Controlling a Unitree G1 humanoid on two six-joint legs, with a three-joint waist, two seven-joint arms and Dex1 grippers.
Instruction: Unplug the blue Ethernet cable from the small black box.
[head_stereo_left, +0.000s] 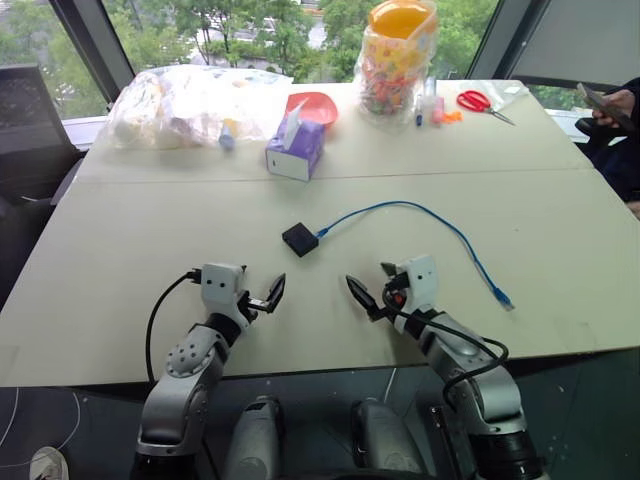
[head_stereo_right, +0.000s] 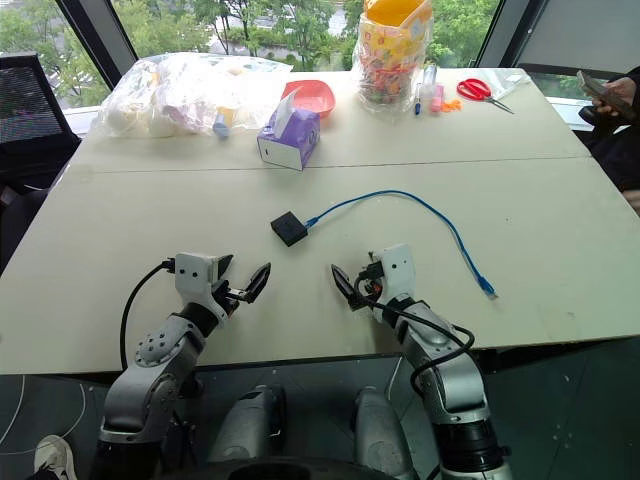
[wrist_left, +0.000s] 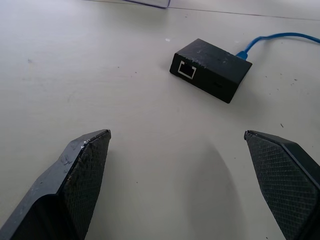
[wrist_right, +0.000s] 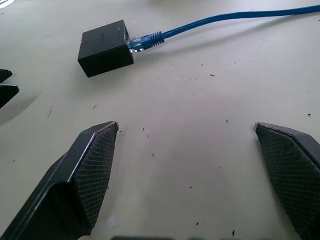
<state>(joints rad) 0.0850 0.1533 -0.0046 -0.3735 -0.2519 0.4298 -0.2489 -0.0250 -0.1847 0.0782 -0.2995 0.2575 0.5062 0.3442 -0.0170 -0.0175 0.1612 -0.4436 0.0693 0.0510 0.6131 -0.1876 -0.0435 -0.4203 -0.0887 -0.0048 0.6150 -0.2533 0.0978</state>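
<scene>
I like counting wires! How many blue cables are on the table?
1. The blue Ethernet cable runs from the small black box at mid-table, arcs toward the right, and ends loose near the table's right edge.

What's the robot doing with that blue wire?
It's getting ready to pull the blue Ethernet cable out of the small black box on the table. Right now the cable is plugged into the box. Both pincers, the left pincer and the right pincer, are wide open and empty, waiting just in front of the box without touching anything. The cable's other end lies loose on the table to the robot's right.
</scene>
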